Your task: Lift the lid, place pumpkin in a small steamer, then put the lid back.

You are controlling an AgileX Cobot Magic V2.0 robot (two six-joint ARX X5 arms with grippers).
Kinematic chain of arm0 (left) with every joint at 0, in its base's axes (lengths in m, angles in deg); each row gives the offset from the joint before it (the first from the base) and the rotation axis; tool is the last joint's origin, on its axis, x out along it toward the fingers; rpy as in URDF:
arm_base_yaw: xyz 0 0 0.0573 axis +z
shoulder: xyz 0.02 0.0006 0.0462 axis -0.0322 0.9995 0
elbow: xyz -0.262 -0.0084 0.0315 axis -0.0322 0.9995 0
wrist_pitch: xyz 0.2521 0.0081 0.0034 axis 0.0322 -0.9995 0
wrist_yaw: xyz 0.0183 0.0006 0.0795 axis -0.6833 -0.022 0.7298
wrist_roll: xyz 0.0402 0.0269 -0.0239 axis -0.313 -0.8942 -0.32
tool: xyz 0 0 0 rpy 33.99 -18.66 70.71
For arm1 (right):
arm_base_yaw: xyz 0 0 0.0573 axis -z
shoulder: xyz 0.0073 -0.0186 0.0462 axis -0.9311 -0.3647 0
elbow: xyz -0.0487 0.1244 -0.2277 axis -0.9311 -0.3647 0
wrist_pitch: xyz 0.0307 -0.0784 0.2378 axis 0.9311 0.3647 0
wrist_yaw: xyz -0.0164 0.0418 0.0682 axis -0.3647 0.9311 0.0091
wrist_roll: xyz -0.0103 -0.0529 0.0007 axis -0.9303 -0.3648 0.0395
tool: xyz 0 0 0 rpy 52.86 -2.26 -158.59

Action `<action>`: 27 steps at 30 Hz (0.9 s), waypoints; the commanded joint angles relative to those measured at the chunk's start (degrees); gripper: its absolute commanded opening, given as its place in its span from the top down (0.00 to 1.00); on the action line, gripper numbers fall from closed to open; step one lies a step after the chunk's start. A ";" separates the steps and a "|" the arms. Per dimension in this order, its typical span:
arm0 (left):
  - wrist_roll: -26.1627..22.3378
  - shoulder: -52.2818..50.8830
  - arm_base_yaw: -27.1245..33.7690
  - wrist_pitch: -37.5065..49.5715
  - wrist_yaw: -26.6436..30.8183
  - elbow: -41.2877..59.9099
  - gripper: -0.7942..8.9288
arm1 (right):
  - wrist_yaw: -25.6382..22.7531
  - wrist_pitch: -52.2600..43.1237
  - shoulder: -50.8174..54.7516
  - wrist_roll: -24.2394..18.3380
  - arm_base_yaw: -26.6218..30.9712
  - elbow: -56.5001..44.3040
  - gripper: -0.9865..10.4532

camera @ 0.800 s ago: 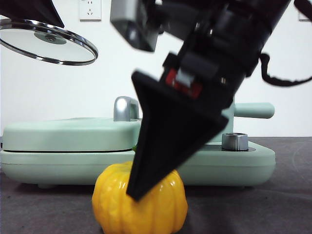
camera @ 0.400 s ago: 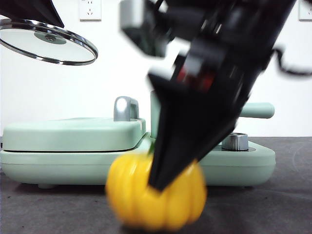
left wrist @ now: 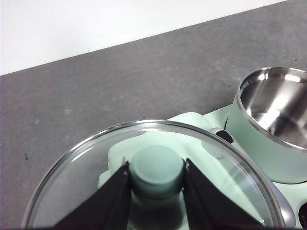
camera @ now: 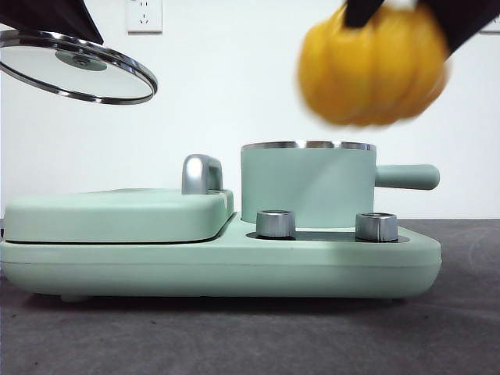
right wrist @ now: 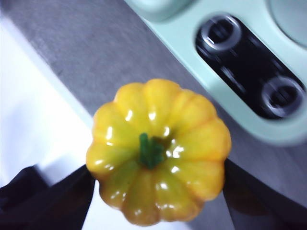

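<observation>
One change: the pumpkin (camera: 372,69), clamped in the right gripper (right wrist: 156,167), is now raised off the table, in front of the small steamer (camera: 308,184) and higher than it; the lid (left wrist: 153,177) is held aside by the left gripper (left wrist: 156,179).

In the front view the pumpkin (camera: 371,69) at upper right is motion-blurred, its top cut by the frame edge. The lid (camera: 76,66) at upper left runs off the left edge. The two knobs (right wrist: 249,79) are smeared in the right wrist view.

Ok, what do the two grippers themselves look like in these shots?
Both look alike: the left gripper shows two matte black fingers, flat-sided and tapering toward their tips. The right gripper shows the same black fingers, blurred here. No cables, markings or other colours are visible on either.
</observation>
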 commanded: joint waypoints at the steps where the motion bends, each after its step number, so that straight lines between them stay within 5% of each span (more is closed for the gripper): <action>1: 0.46 -0.24 -0.17 1.97 -0.07 -0.87 0.91 | -2.32 2.86 -1.51 2.14 1.14 6.95 0.67; 16: 0.48 -0.24 -0.17 1.70 -0.07 -0.87 0.91 | -5.53 -2.49 -23.06 -6.05 13.88 29.31 0.67; 27: 0.48 -0.22 -0.17 1.55 -0.09 -0.87 0.91 | -5.14 -6.73 -35.43 -8.15 15.93 33.79 0.67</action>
